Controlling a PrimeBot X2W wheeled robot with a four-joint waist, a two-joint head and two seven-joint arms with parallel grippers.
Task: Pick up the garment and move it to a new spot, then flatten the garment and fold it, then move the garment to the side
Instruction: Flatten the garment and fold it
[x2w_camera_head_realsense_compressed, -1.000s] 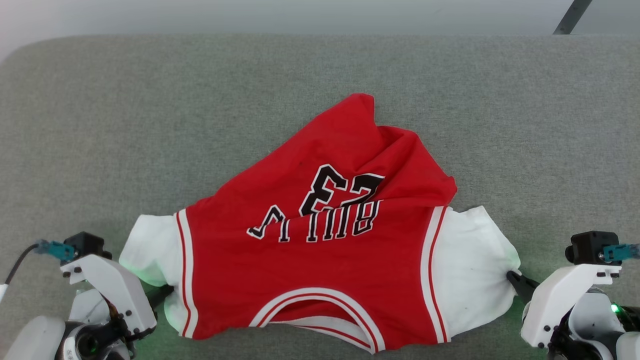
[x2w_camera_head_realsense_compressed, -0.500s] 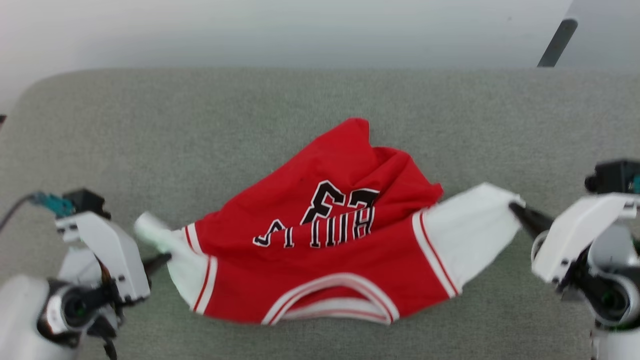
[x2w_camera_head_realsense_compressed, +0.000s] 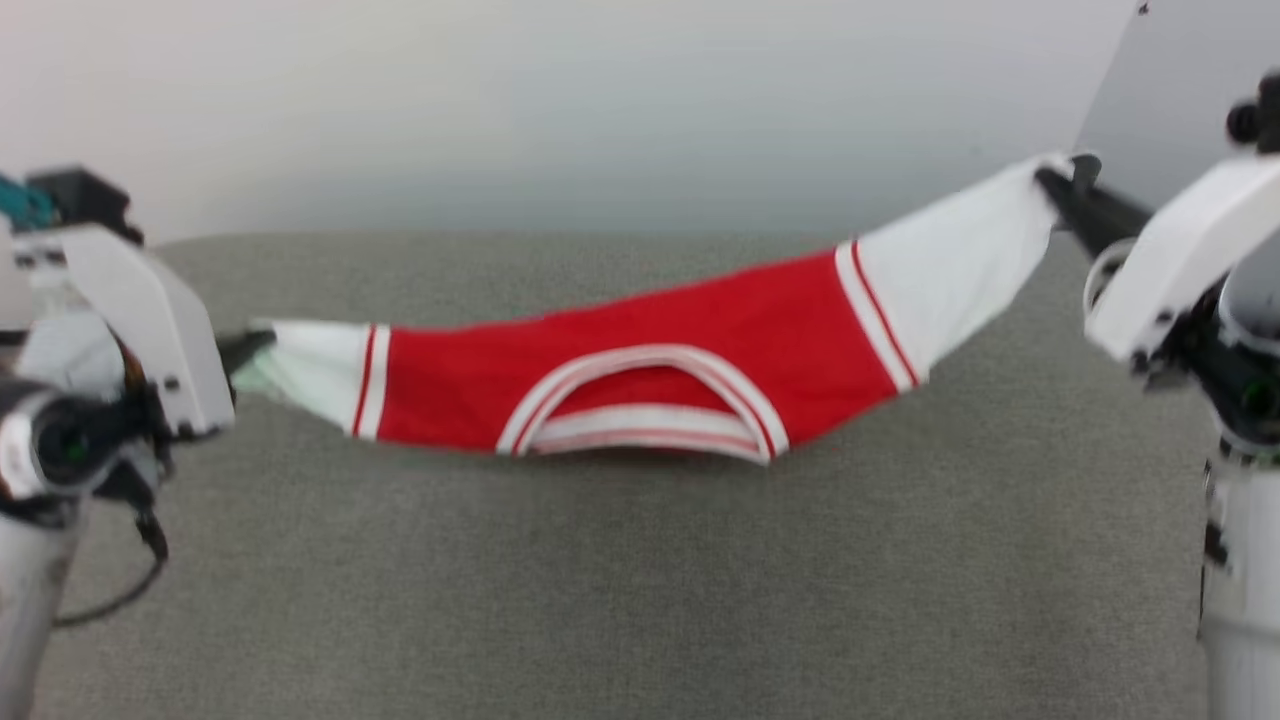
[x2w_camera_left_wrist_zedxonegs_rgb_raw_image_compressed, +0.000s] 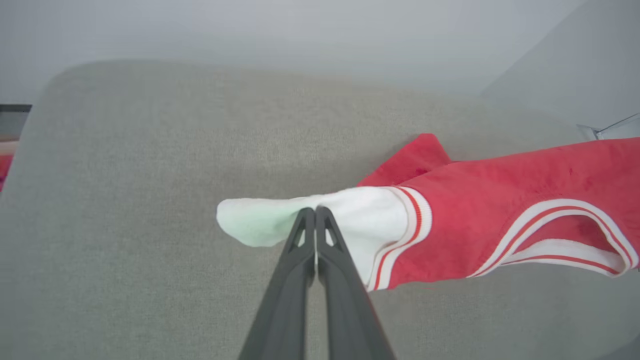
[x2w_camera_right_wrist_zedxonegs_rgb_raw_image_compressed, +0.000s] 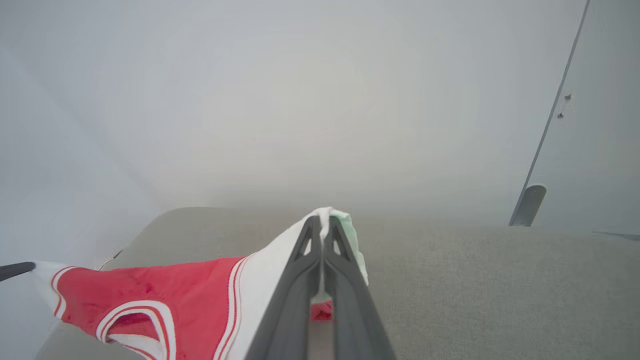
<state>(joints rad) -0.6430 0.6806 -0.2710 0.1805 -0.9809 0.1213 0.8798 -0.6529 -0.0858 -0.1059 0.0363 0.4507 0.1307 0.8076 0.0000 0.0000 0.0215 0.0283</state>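
Garment (x2w_camera_head_realsense_compressed: 650, 320) hangs stretched btwn arms over desk (x2w_camera_head_realsense_compressed: 640, 600), long axis L-R: left jaws clenched on left sleeve (x2w_camera_head_realsense_compressed: 310, 365), right jaws clenched on right sleeve (x2w_camera_head_realsense_compressed: 960, 260), right end higher.

Soft matt cloth in the garment (x2w_camera_head_realsense_compressed: 640, 400), slightly fuzzy beside the left tool (x2w_camera_left_wrist_zedxonegs_rgb_raw_image_compressed: 316, 210). Smooth, matt dark plastic on the left tool and right tool (x2w_camera_right_wrist_zedxonegs_rgb_raw_image_compressed: 324, 220). Rough grey woven fabric over the counter (x2w_camera_head_realsense_compressed: 640, 600) beneath both.

Head view high, facing forward-down; wrist views close, from either side; all share garment (x2w_camera_head_realsense_compressed: 640, 322).
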